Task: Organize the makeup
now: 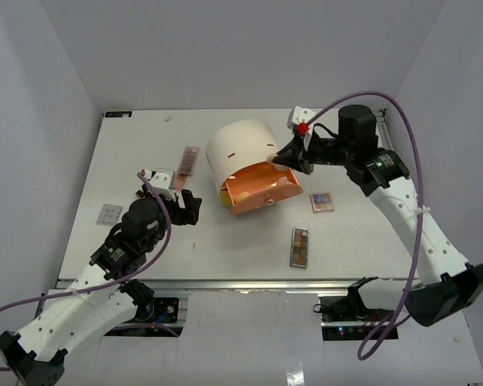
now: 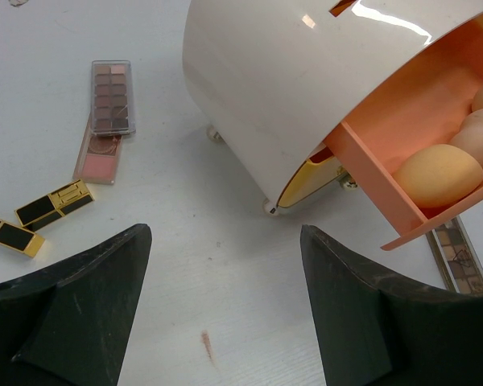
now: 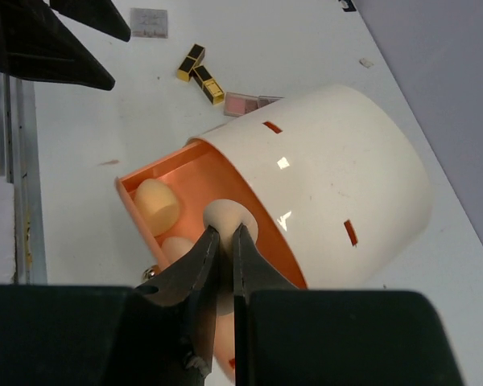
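Note:
My right gripper (image 1: 284, 158) is shut on a beige egg-shaped sponge (image 3: 229, 217), squeezing it, and holds it over the open pink drawer (image 3: 189, 173) of the cream cylinder (image 1: 240, 149). Three more sponges (image 3: 158, 206) lie in that drawer, and they also show in the left wrist view (image 2: 439, 174). My left gripper (image 2: 225, 305) is open and empty over bare table, left of the cylinder. A brown palette (image 2: 113, 96) lies on a pink one (image 2: 99, 159), with two gold-and-black bars (image 2: 55, 203) beside them. Another brown palette (image 1: 299, 247) and a small palette (image 1: 322, 201) lie right of the drawer.
A small grey palette (image 1: 109, 213) lies at the table's left side. A yellow drawer (image 2: 310, 178) peeks out under the pink one. A reddish smear (image 2: 207, 344) marks the table between my left fingers. White walls enclose the table.

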